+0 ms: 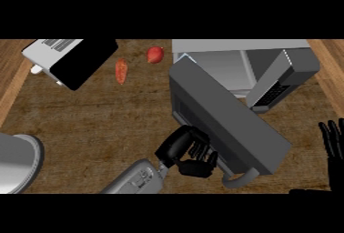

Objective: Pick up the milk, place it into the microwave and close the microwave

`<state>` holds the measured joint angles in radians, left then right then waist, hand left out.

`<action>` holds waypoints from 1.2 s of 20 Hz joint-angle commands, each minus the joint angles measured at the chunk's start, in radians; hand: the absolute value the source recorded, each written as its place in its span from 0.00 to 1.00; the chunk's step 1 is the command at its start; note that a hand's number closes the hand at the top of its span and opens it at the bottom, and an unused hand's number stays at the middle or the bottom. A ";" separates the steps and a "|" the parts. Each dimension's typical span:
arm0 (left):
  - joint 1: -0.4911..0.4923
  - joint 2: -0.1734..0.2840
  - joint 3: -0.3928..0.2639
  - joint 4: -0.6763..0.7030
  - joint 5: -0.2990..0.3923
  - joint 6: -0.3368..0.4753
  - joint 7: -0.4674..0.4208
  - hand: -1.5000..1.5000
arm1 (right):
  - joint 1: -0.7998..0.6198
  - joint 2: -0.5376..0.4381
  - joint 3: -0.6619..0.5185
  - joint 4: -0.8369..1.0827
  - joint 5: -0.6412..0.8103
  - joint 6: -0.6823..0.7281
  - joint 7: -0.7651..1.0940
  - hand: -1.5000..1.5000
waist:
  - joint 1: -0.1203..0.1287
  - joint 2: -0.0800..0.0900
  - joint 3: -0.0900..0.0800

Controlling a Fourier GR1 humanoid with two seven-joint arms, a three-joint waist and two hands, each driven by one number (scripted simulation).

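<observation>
The grey microwave (pixel 269 68) stands at the back right of the wooden counter. Its door (pixel 222 118) is swung out toward me and partly covers the cavity. The milk is hard to make out: only a small pale corner (pixel 185 58) shows inside the cavity behind the door's top edge. My left hand (pixel 187 154) rests against the door's outer face near the curved handle (pixel 240 179), fingers loosely bent and holding nothing. At the right edge my right hand (pixel 332 139) stays open, fingers up.
A white and black toaster (pixel 67 59) sits at the back left. An orange-red vegetable (pixel 121 71) and a red one (pixel 155 54) lie between it and the microwave. A grey round pot (pixel 15 161) stands at the left edge.
</observation>
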<state>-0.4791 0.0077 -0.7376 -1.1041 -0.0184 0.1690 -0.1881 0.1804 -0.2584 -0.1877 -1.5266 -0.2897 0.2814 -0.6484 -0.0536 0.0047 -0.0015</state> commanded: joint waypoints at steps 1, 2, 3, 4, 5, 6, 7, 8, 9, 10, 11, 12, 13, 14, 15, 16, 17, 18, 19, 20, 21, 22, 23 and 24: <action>-0.077 -0.007 -0.126 0.153 0.140 0.056 -0.006 1.00 | -0.009 -0.017 0.015 -0.042 -0.041 0.051 0.053 0.00 | -0.025 0.009 -0.001; -0.117 -0.007 -0.158 0.158 0.160 0.059 0.039 1.00 | -0.050 -0.020 0.016 -0.033 -0.047 0.053 0.053 0.00 | -0.036 0.012 0.000; -0.151 -0.007 -0.193 0.133 0.181 0.085 0.072 1.00 | -0.008 -0.034 0.025 -0.081 -0.052 0.077 0.065 0.00 | -0.049 0.008 -0.001; -0.165 -0.007 -0.175 0.153 0.231 0.074 0.052 1.00 | -0.011 -0.037 0.022 -0.088 -0.072 0.089 0.074 0.00 | -0.067 0.014 -0.001; -0.157 -0.007 -0.213 0.182 0.224 0.089 0.047 0.00 | -0.043 -0.047 0.028 -0.114 -0.059 0.066 0.105 0.00 | -0.071 0.016 -0.002; -0.203 -0.007 -0.203 0.192 0.263 0.088 0.060 0.00 | -0.048 -0.030 0.042 -0.087 -0.054 0.082 0.072 0.00 | -0.075 0.019 -0.001; -0.225 -0.007 -0.182 0.180 0.290 0.110 0.036 0.00 | -0.060 -0.043 0.043 -0.101 -0.067 0.088 0.102 0.00 | -0.088 0.022 -0.002; -0.211 -0.007 -0.196 0.155 0.307 0.152 0.021 0.00 | -0.082 -0.070 0.036 -0.106 -0.083 0.115 0.110 0.00 | -0.095 0.023 -0.003; -0.198 -0.007 -0.195 0.159 0.336 0.146 -0.030 0.00 | -0.084 -0.059 0.044 -0.128 -0.089 0.102 0.127 0.00 | -0.101 0.025 -0.004; -0.208 -0.007 -0.189 0.155 0.348 0.158 -0.045 0.00 | -0.095 -0.062 0.052 -0.133 -0.098 0.122 0.121 0.00 | -0.118 0.030 -0.004; -0.248 -0.007 -0.174 0.179 0.359 0.147 -0.044 1.00 | -0.108 -0.061 0.067 -0.141 -0.096 0.119 0.141 0.00 | -0.125 0.034 -0.005; -0.269 -0.007 -0.159 0.174 0.388 0.144 -0.049 1.00 | -0.103 -0.071 0.067 -0.164 -0.104 0.135 0.139 0.00 | -0.139 0.032 -0.005; -0.294 -0.007 -0.144 0.154 0.418 0.160 -0.040 1.00 | -0.128 -0.087 0.064 -0.155 -0.108 0.144 0.148 0.00 | -0.146 0.036 -0.005; -0.302 -0.007 -0.131 0.149 0.431 0.158 -0.084 1.00 | -0.112 -0.094 0.061 -0.169 -0.120 0.159 0.146 0.00 | -0.168 0.037 -0.006; -0.293 -0.007 -0.131 0.144 0.461 0.155 -0.120 1.00 | -0.132 -0.082 0.075 -0.170 -0.119 0.146 0.162 0.00 | -0.160 0.042 -0.006; -0.322 -0.007 -0.125 0.162 0.466 0.166 -0.112 1.00 | -0.134 -0.099 0.070 -0.177 -0.135 0.164 0.172 0.00 | -0.179 0.043 -0.006; -0.358 -0.007 -0.114 0.171 0.481 0.171 -0.094 1.00 | -0.142 -0.093 0.083 -0.178 -0.126 0.167 0.165 0.00 | -0.192 0.047 -0.004; -0.363 -0.008 -0.106 0.181 0.494 0.178 -0.115 1.00 | -0.153 -0.098 0.077 -0.187 -0.139 0.168 0.170 0.00 | -0.198 0.049 -0.005; -0.379 -0.008 -0.114 0.185 0.509 0.182 -0.113 1.00 | -0.136 -0.102 0.086 -0.204 -0.138 0.179 0.177 0.00 | -0.214 0.044 -0.004; -0.389 -0.008 -0.112 0.197 0.520 0.191 -0.117 1.00 | -0.151 -0.116 0.068 -0.204 -0.151 0.179 0.180 0.00 | -0.222 0.047 -0.004; -0.415 -0.008 -0.101 0.214 0.533 0.178 -0.116 1.00 | -0.151 -0.109 0.085 -0.204 -0.142 0.181 0.183 0.00 | -0.230 0.054 -0.003; -0.430 -0.008 -0.085 0.231 0.543 0.189 -0.117 1.00 | -0.163 -0.130 0.064 -0.224 -0.161 0.179 0.201 0.00 | -0.237 0.051 -0.005; -0.442 -0.008 -0.094 0.234 0.547 0.199 -0.126 1.00 | -0.166 -0.130 0.062 -0.214 -0.160 0.184 0.190 0.00 | -0.252 0.056 -0.002; -0.461 -0.008 -0.092 0.240 0.558 0.214 -0.118 1.00 | -0.166 -0.132 0.066 -0.216 -0.166 0.186 0.202 0.00 | -0.261 0.056 -0.002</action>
<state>-0.8713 0.0004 -0.8480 -0.8895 0.5012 0.3549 -0.2943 0.0285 -0.3737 -0.1186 -1.7291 -0.4378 0.4561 -0.4652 -0.2786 0.0559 -0.0049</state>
